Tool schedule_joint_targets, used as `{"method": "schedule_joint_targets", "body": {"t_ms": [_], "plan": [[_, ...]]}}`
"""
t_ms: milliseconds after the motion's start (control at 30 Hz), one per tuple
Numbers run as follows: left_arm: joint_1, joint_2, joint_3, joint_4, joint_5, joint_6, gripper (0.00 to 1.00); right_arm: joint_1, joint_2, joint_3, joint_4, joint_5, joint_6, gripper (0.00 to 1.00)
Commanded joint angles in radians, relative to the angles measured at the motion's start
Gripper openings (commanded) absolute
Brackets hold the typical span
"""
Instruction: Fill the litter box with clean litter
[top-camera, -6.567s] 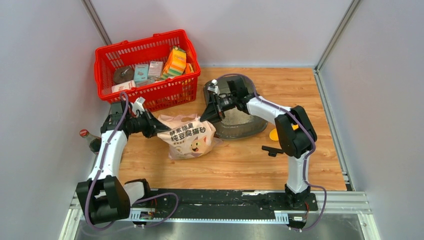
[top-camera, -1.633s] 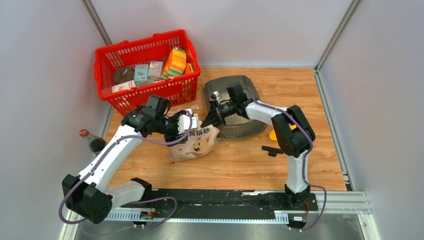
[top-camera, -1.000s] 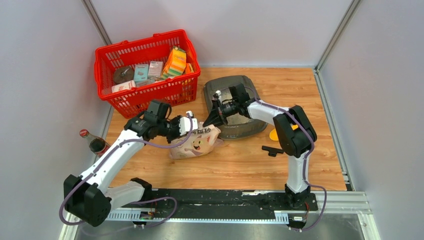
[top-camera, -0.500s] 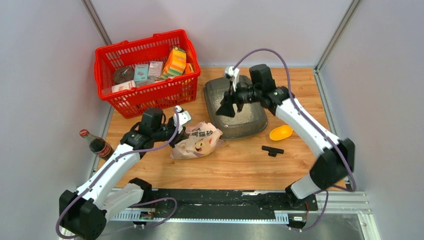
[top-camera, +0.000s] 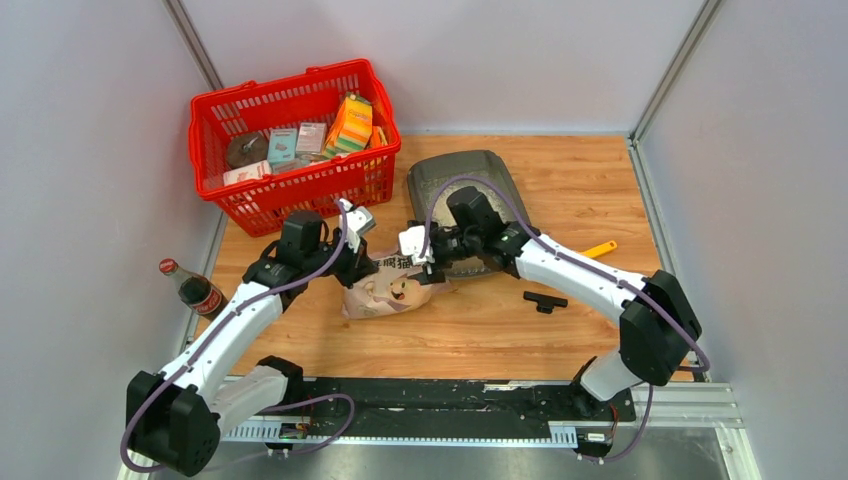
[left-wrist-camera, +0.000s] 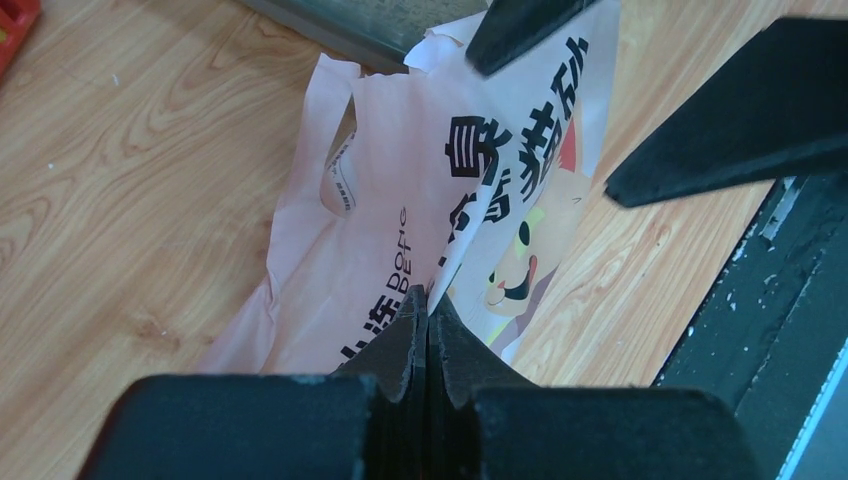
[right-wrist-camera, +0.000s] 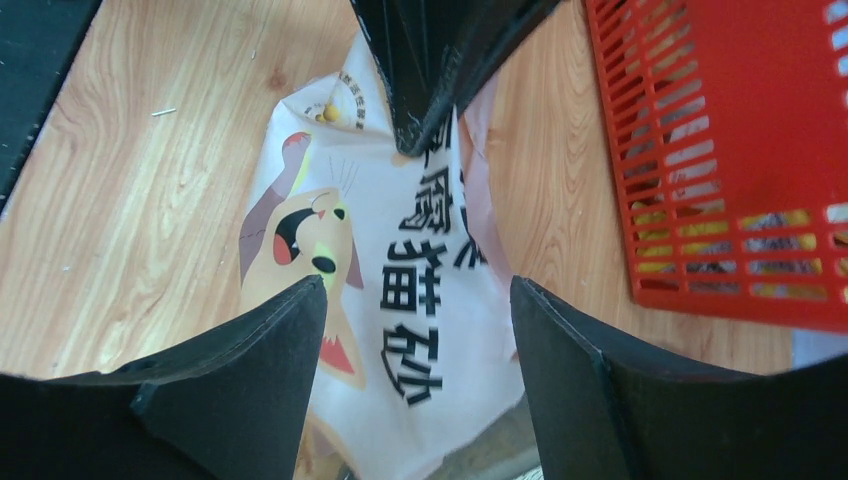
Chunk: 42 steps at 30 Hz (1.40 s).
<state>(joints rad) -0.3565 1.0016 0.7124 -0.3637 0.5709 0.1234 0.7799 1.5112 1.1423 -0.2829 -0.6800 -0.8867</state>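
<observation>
My left gripper (left-wrist-camera: 428, 308) is pinched tight on a raised fold of the paper bag (left-wrist-camera: 380, 200), the two fingertips pressed together with only the thin paper between them. The bag, with its cartoon cat and black lettering, lies slumped on the wooden table (top-camera: 590, 190). My right gripper (right-wrist-camera: 415, 292) faces the left one across the bag with its fingers spread wide, hanging over the printed face and clamping nothing. From its wrist camera I see my left fingertips at the bag's far edge. The litter box (top-camera: 465, 168) sits behind my right wrist, its near part hidden under that arm, and the bag lies just beside its near-left corner. So the tray is close to my right gripper and a little farther from my left. I cannot tell from here whether any clean litter lies inside it. The red basket (top-camera: 290, 85) stands to the left of the tray.
</observation>
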Motion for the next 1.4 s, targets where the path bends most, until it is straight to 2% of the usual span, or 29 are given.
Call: {"method": "schedule_joint_targets", "body": {"t_ms": [0,167,500,767,900,1233,1300,1333,1367], "plan": [[-0.004,-0.015,0.007,0.111,0.098,-0.068,0.00,0.042,0.017,-0.019,0.163,0.026,-0.097,0.73],[-0.001,-0.011,-0.002,0.117,0.104,-0.090,0.00,0.058,0.029,-0.042,0.222,0.036,-0.127,0.71],[0.045,-0.014,-0.007,0.114,0.127,-0.105,0.00,0.036,0.107,-0.018,0.084,0.056,-0.170,0.51],[0.070,-0.037,-0.001,0.065,0.130,-0.053,0.00,-0.016,0.110,0.031,0.034,0.086,-0.029,0.39],[0.090,-0.050,-0.013,0.065,0.158,-0.067,0.00,-0.031,0.104,0.016,-0.013,0.102,-0.018,0.41],[0.106,-0.052,-0.024,0.036,0.207,-0.094,0.00,-0.041,0.138,0.004,0.007,0.138,0.026,0.40],[0.111,-0.046,-0.013,-0.018,0.242,-0.071,0.00,-0.063,0.130,0.013,0.010,0.126,0.073,0.35],[0.113,-0.043,-0.005,-0.050,0.254,-0.047,0.07,-0.077,0.129,0.025,0.004,0.117,0.116,0.32],[0.113,-0.043,0.016,-0.088,0.279,0.038,0.14,-0.094,0.127,0.042,-0.005,0.081,0.190,0.29]]}}
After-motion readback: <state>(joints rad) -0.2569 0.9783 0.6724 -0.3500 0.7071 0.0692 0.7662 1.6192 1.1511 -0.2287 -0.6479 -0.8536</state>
